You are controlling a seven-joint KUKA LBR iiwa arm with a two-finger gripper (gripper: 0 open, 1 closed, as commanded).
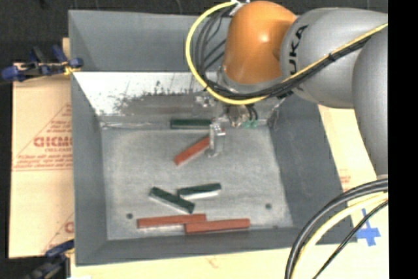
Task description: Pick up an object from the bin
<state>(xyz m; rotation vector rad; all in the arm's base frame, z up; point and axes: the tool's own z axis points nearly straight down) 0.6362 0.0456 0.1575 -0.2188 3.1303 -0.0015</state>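
Note:
My gripper (216, 140) reaches down under the orange wrist cover, toward the back middle of the bin. Its lower tip stands at the right, raised end of a red-brown bar (189, 153), which lies tilted on the bin floor. Whether it touches the bar I cannot tell. Just behind and to the left, a dark green bar (189, 122) lies along the foot of the back wall.
Near the front of the bin lie a green-and-white bar (201, 191), a dark green bar (171, 200) and two long red-brown bars (171, 221) (219, 225) end to end. The arm and its cables cover the bin's back right.

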